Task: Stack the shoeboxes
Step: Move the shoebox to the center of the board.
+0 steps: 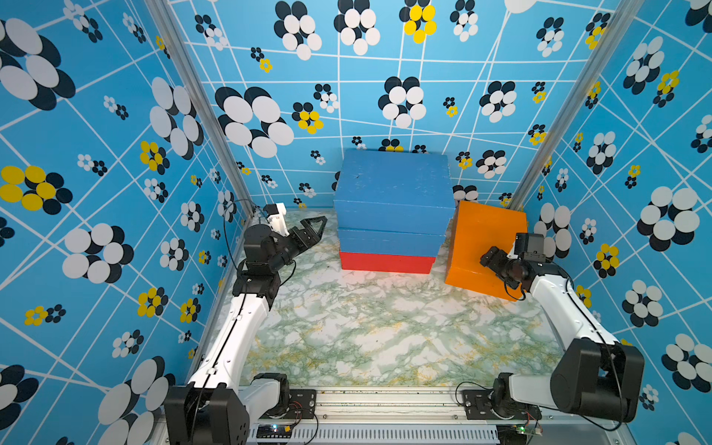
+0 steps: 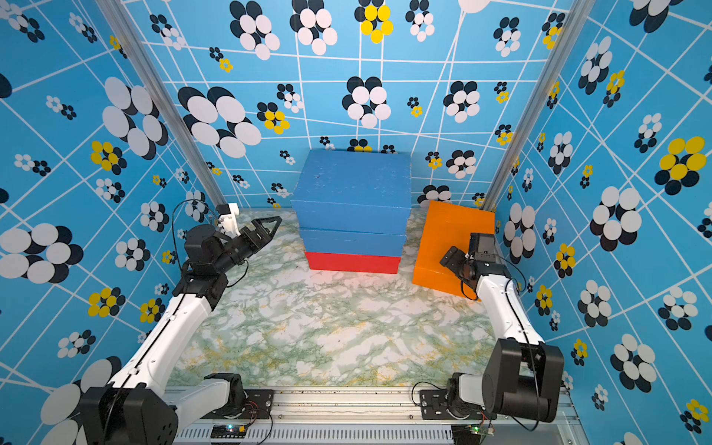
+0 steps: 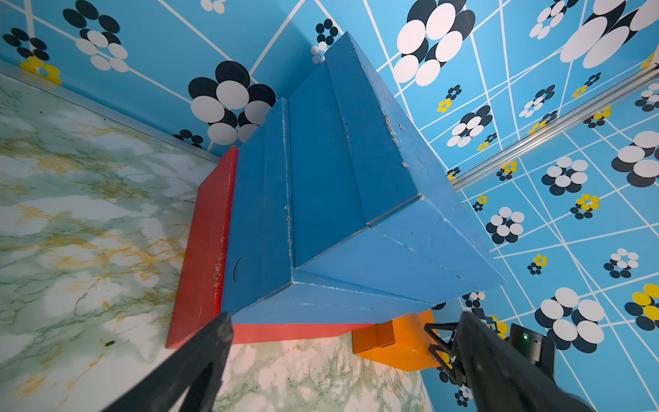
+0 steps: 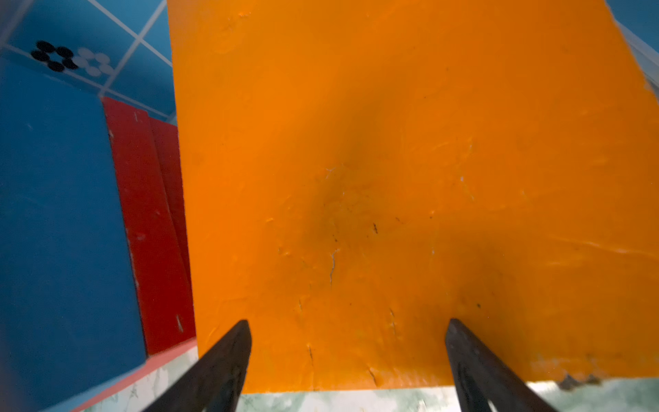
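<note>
**Three shoeboxes stacked, the orange one flat beside them**

The red shoebox (image 1: 387, 262) lies flat on the marble-patterned table (image 1: 366, 331), close to the back wall. Directly on top of it sits the lower blue shoebox (image 1: 391, 243), and on that the upper blue shoebox (image 1: 393, 181), whose lid overhangs the boxes below.

The orange shoebox (image 1: 477, 239) is just to the right of the red shoebox. It lies flat on the table, with its broad face turned up. Whether it touches the red shoebox cannot be told.

The right gripper (image 4: 348, 323) is at the orange shoebox's broad face, close to its near edge. Its jaws are parted and clamp nothing.

The left gripper (image 1: 318, 229) hangs to the left of the red shoebox, apart from it and pointing toward it. Its jaws are spread wide and empty.
</note>
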Action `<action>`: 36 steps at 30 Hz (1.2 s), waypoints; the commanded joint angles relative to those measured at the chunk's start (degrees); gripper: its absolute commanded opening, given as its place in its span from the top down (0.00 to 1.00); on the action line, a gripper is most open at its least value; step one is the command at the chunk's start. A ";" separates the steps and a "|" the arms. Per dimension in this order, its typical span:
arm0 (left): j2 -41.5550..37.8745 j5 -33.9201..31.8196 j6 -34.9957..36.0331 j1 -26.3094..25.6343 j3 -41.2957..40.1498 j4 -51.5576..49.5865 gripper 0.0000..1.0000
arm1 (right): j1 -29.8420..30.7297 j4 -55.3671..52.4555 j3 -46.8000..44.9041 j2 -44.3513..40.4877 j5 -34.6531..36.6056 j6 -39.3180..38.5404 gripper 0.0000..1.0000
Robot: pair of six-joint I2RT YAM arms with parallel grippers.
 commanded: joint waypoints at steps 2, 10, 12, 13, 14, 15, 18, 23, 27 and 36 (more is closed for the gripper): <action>-1.54 0.13 -0.41 0.56 -1.31 1.74 0.00 | 2.57 -12.83 -3.52 -7.67 7.20 4.90 0.12; -1.62 0.45 -1.20 0.30 -1.71 2.74 0.01 | 4.57 -17.46 0.78 -14.22 8.32 3.04 0.08; -1.62 0.46 -1.29 0.14 -1.63 2.84 0.00 | 4.53 -17.75 4.58 -11.18 8.63 0.77 0.06; -1.79 0.43 -1.42 0.12 -1.70 2.76 0.00 | 4.57 -17.92 6.72 -8.95 8.46 -0.16 0.06; -1.94 0.33 -1.50 0.02 -1.71 2.77 0.00 | 4.53 -17.92 8.37 -6.82 8.34 -0.83 0.06; -2.35 0.33 -1.53 -0.04 -1.87 2.69 0.01 | 4.52 -17.33 9.82 -4.50 7.31 -1.35 0.06; -3.89 -0.14 -0.92 -0.14 -2.26 1.35 0.00 | 4.58 -15.64 12.22 1.00 5.42 -1.79 0.06; -5.96 -0.77 0.53 -0.11 -2.50 -1.28 0.01 | 4.54 -12.49 9.41 4.74 6.10 -1.38 0.07; -5.85 -0.77 1.11 -0.03 -2.01 -2.01 0.00 | 4.60 -10.95 5.03 3.76 5.61 -1.06 0.08; -4.52 -0.43 0.16 -0.01 -1.24 -0.53 0.00 | 5.98 -13.34 -1.76 -2.41 5.21 -0.31 0.08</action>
